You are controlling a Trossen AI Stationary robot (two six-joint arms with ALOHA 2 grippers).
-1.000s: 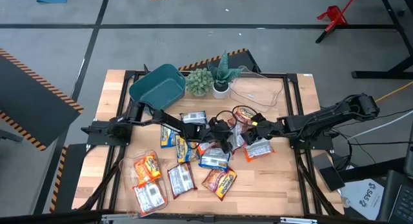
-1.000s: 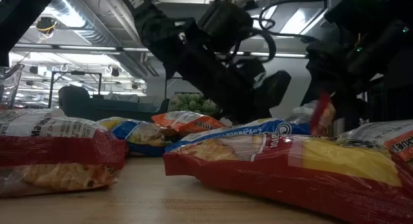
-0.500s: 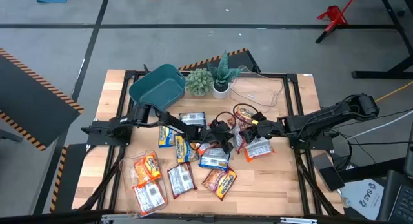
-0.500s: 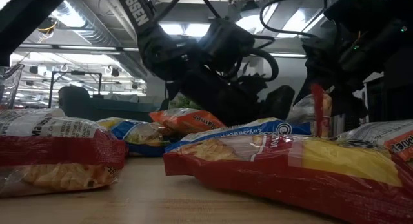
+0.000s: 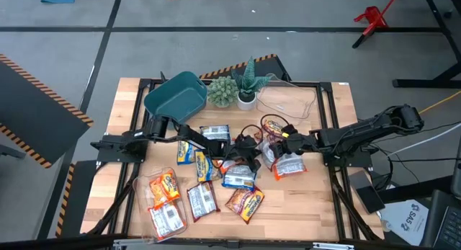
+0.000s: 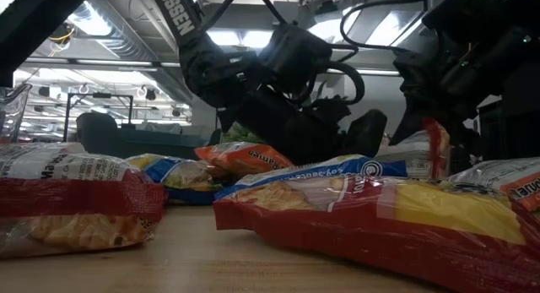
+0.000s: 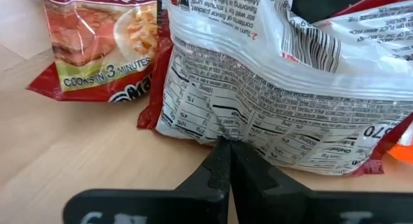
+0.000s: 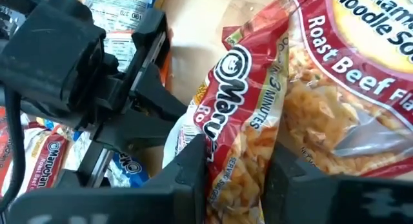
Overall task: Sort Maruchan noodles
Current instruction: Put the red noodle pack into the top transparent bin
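Note:
Several Maruchan noodle packets lie scattered on the wooden table, among them a blue one (image 5: pixel 238 178) and orange and white ones near the front left (image 5: pixel 173 199). My right gripper (image 5: pixel 276 143) is at the table's middle, shut on a red Roast Beef packet (image 8: pixel 310 75), which shows tilted in the low view (image 6: pixel 434 145). My left gripper (image 5: pixel 248 153) is shut just left of it. Its tips (image 7: pixel 226 146) stand at the edge of a packet's white printed back (image 7: pixel 277 114). My right gripper pinches the red packet between its two fingers (image 8: pixel 193 162), across the end printed with the brand logo (image 8: pixel 242 140), coming slanted down from the table's right. The packet stands tilted; its lower part is hidden behind nearer packets. My left gripper's shut fingertips meet the lower edge of the white-backed packet (image 7: pixel 226 137), slanted down from the table's left. Whether a bit of that edge sits between them cannot be told.
A teal bin (image 5: pixel 176 95) sits at the far left. Two small potted plants (image 5: pixel 234 88) and a clear tub (image 5: pixel 288 100) stand along the far edge. Another red packet (image 7: pixel 97 43) lies beside the left gripper. Bare wood shows at the near right.
The red packet in my right gripper has turned. Half a second ago the low view showed it nearly edge-on and upright, and now it leans with more of its face showing. My left arm's wrist sank a little early in the second and then held still.

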